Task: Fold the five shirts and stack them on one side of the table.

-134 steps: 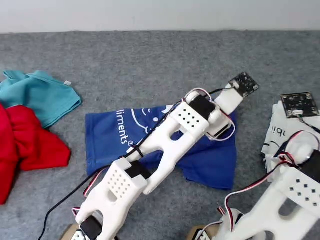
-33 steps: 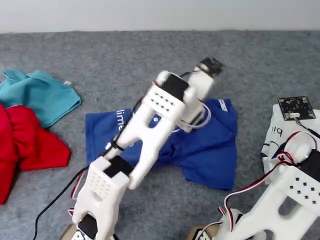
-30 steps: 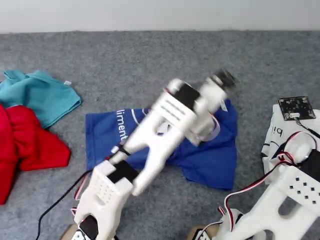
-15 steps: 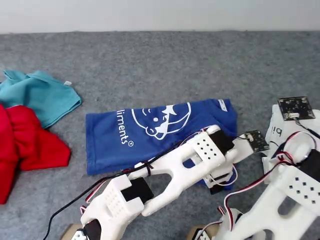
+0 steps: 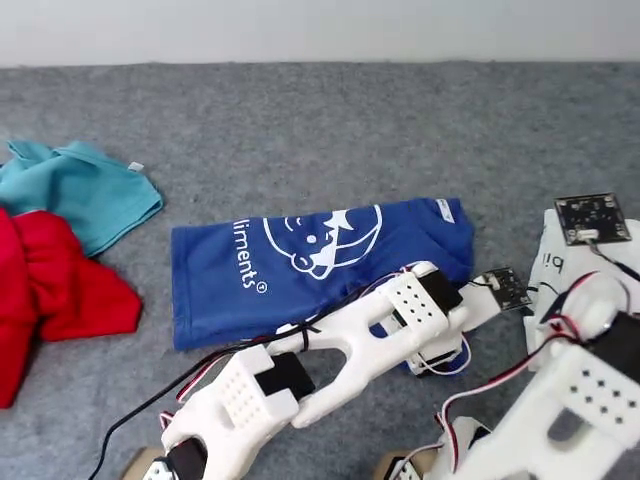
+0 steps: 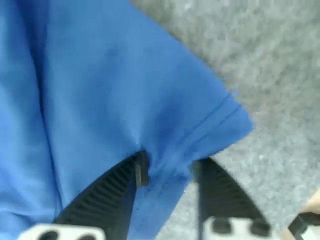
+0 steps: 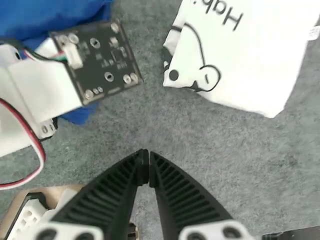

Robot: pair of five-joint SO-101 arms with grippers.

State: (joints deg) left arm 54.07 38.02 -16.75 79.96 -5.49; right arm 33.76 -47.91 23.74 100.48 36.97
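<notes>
A blue shirt (image 5: 300, 270) with white print lies flat mid-table. My left arm reaches across to its near right corner. In the left wrist view my left gripper (image 6: 167, 172) is open and pressed onto the blue shirt (image 6: 100, 75), a puckered strip of hem lying between its fingers. A white printed shirt (image 5: 552, 262) lies at the right edge beside my right arm. My right gripper (image 7: 148, 167) is shut and empty over bare grey cloth, between the white shirt (image 7: 250, 55) and the left arm's camera board (image 7: 100, 62). A teal shirt (image 5: 75, 190) and a red shirt (image 5: 50, 290) lie crumpled at the left.
The table is covered in grey felt (image 5: 330, 130), with open room across the far half. The two arms' wrists are close together at the near right, with loose cables (image 5: 450, 365) hanging between them.
My left arm swung from above the blue shirt's far side down to its near right corner, and has hardly moved in the last half second. The right arm shifted slightly.
</notes>
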